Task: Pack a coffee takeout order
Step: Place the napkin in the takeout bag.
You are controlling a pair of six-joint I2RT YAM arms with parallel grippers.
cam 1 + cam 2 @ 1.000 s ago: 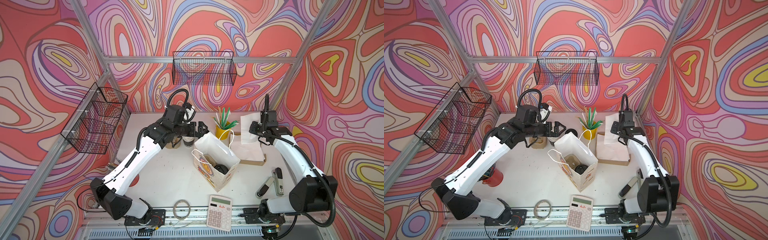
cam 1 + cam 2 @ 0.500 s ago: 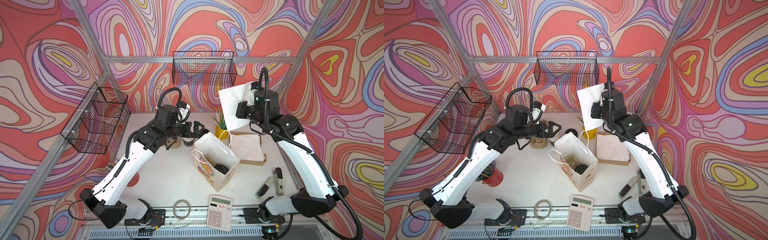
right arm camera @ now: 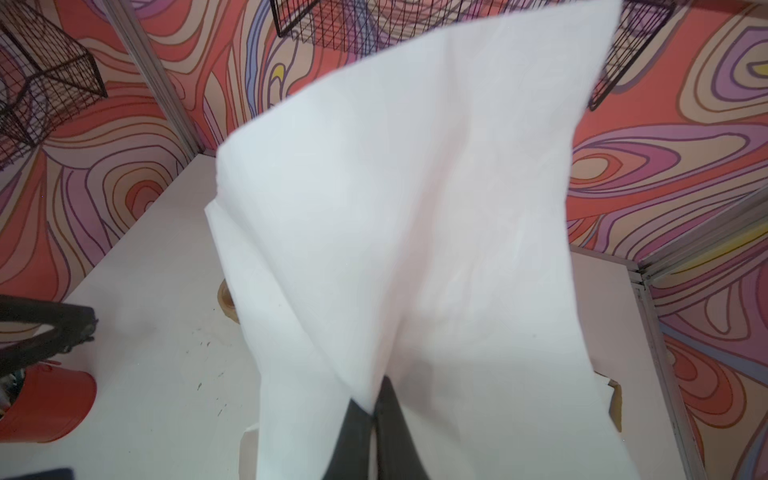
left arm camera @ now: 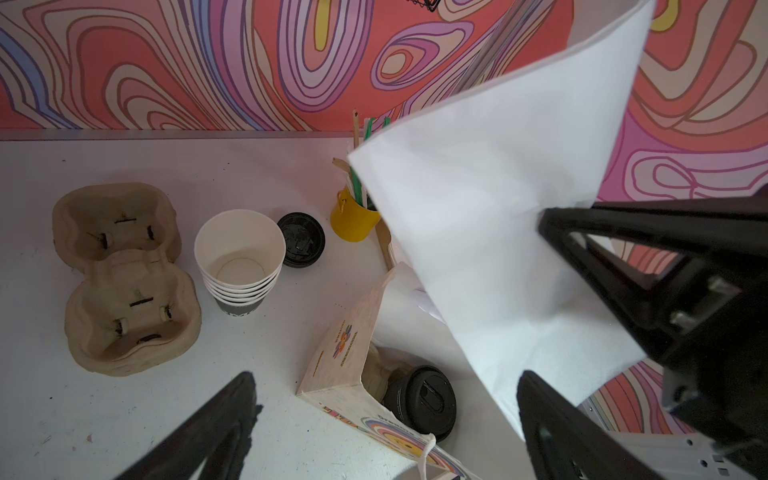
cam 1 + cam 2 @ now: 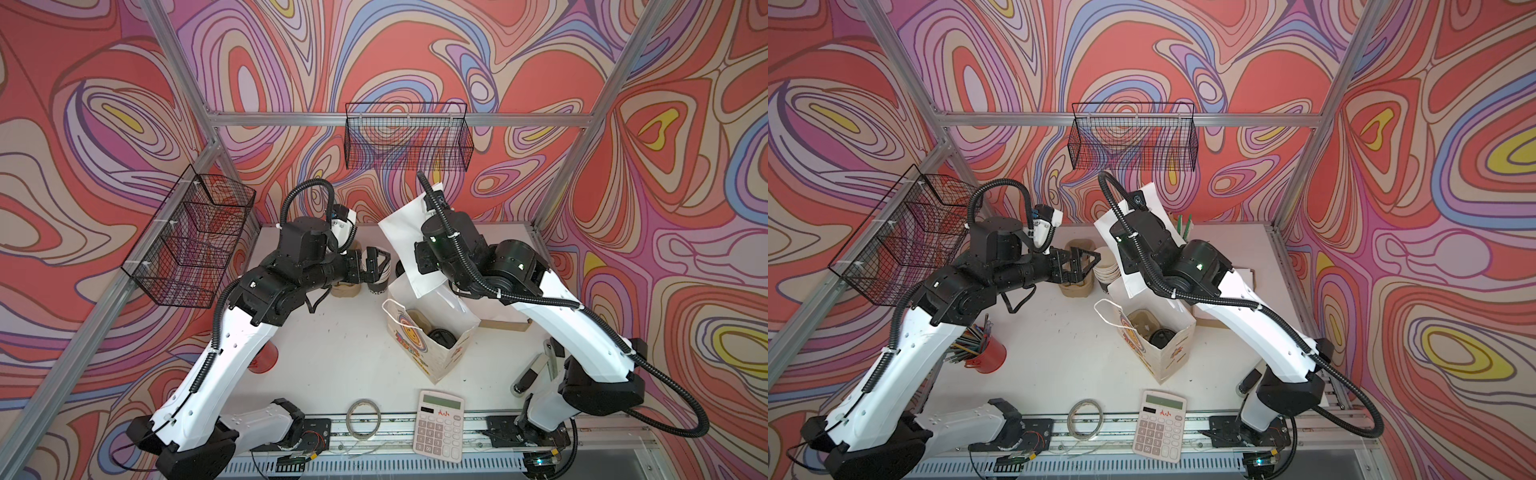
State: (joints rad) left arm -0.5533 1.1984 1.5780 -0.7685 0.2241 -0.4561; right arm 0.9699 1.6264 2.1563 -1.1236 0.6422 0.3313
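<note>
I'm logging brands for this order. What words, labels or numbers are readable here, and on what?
"Drea…": on the paper bag, printed near its rim in the left wrist view; the rest is cut off, so this is uncertain.
Paper bag, side print: too small to read.
Stack of cups: white letters on the black band, mostly hidden, unreadable.
Calculator: red mark and key figures too small to read.

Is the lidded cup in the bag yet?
In: the cup sits down inside the open bag, with a carrier.
</note>
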